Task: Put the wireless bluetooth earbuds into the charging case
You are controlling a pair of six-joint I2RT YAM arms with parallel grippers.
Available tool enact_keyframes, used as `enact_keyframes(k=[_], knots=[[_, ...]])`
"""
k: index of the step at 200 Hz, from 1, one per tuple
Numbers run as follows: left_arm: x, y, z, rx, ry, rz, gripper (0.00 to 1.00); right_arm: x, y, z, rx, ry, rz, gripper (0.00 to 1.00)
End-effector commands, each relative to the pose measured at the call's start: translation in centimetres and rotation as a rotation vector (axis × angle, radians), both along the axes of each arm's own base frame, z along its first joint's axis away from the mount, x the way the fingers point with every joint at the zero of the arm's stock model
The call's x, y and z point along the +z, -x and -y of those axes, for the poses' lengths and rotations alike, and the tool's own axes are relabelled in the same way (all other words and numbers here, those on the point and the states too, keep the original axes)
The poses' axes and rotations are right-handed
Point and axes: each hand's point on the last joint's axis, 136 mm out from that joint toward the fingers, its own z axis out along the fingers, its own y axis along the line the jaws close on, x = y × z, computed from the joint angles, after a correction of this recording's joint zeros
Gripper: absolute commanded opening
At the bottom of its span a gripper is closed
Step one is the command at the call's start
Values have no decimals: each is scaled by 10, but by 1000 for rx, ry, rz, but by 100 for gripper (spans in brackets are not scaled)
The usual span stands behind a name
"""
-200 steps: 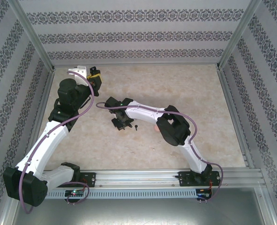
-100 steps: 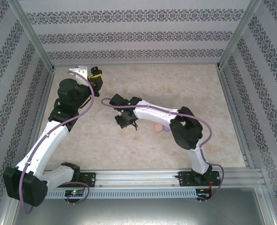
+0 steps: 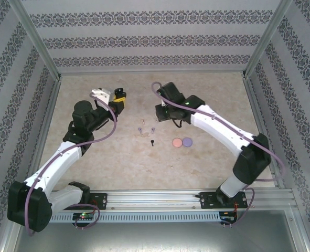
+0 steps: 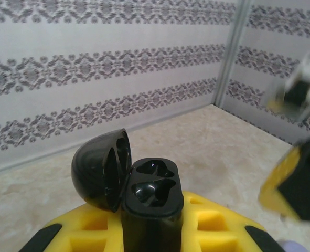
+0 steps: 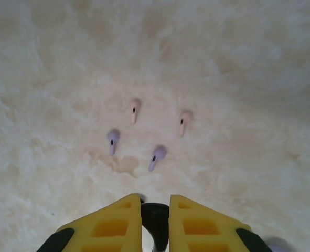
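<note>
My left gripper (image 4: 152, 223) is shut on the black charging case (image 4: 152, 184), held upright above the table with its lid (image 4: 99, 170) flipped open and both sockets empty. From above, the left gripper (image 3: 119, 97) is at the back left. My right gripper (image 5: 155, 210) is shut on a black earbud (image 5: 156, 223), raised over the table; from above, the right gripper (image 3: 166, 115) is right of centre. Below it lie two pink earbuds (image 5: 134, 109) and two purple earbuds (image 5: 157, 156). Another black earbud (image 3: 152, 143) lies on the table.
A pink disc (image 3: 177, 142) and a purple disc (image 3: 186, 142) lie side by side right of the loose earbuds. Patterned walls and metal frame posts enclose the table (image 3: 212, 94) on three sides. The right gripper appears blurred at the right edge of the left wrist view.
The right arm has lifted from the table's middle and swung back and right with a black earbud, uncovering the discs. The left arm has shifted right with the case.
</note>
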Motion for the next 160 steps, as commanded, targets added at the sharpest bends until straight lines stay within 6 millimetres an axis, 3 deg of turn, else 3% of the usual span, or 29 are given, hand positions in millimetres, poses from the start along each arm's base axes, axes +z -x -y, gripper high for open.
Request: enact_keyframes(k=[1, 37, 72, 119, 160], knots=[[20, 13, 23, -111, -37, 186, 0, 46, -2, 18, -35, -53, 110, 15], [4, 26, 57, -229, -47, 252, 0, 104, 4, 29, -24, -135, 267, 16], [-1, 28, 85, -281, -87, 301, 0, 139, 14, 29, 17, -229, 401, 17], [3, 30, 118, -339, -87, 369, 0, 154, 31, 19, 118, -336, 513, 18], [19, 32, 131, -375, -39, 428, 0, 157, 45, 7, 204, -405, 560, 18]])
